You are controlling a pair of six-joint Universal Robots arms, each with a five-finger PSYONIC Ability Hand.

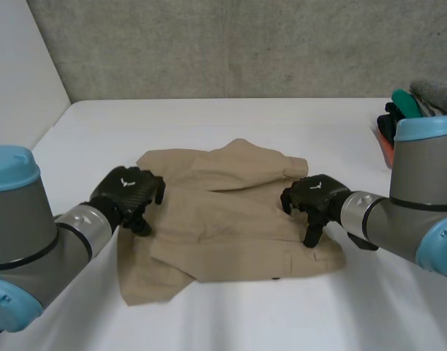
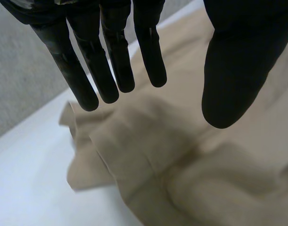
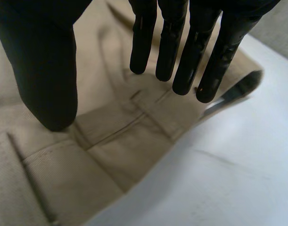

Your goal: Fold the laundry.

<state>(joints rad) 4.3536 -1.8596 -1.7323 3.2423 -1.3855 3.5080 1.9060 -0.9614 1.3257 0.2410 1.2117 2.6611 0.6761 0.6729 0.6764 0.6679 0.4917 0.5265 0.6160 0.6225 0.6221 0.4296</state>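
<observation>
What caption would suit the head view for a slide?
Left hand and right hand, both open, over a rumpled beige garment on the white table.

Lettering, numbers, brand names: none legible. Marks: one small white emblem (image 1: 126, 183) on the back of the left robot hand (image 1: 128, 194), at the left edge of the beige garment (image 1: 230, 227); one like emblem (image 1: 316, 186) on the back of the right robot hand (image 1: 318, 199), at the garment's right side. Both emblems are too small to make out as letters or a word; their form reads only as a short V-like stroke.
</observation>
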